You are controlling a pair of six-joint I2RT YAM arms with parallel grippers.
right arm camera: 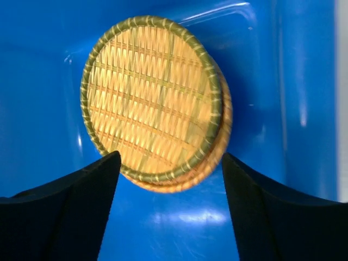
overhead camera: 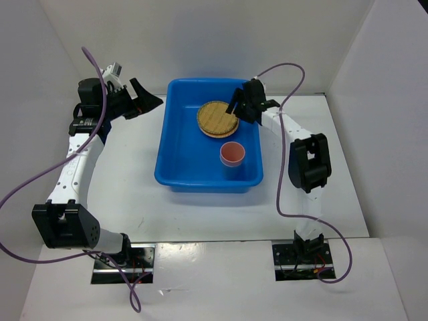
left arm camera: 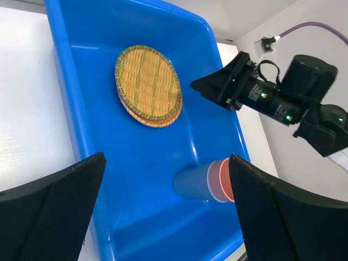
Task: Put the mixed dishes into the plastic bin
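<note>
The blue plastic bin (overhead camera: pixel 207 184) stands mid-table. Inside it, two tan woven-look plates (overhead camera: pixel 218 118) lie stacked at the far end. A pink cup (overhead camera: pixel 232 154) sits nested in a blue cup (left arm camera: pixel 196 182) near the right wall. My left gripper (overhead camera: pixel 150 103) is open and empty, outside the bin's far left corner. My right gripper (overhead camera: pixel 238 107) is open and empty, just above the right edge of the plates (right arm camera: pixel 152 98). The left wrist view looks across the bin (left arm camera: pixel 70 81) at the plates (left arm camera: pixel 148 84) and the cups. The black, orange and lime-green plates are out of view.
White walls enclose the table on the left, back and right. Purple cables loop from both arms. My right gripper's fingers (left arm camera: pixel 217 87) show in the left wrist view above the bin's right wall. The bin floor (right arm camera: pixel 272 81) fills the right wrist view.
</note>
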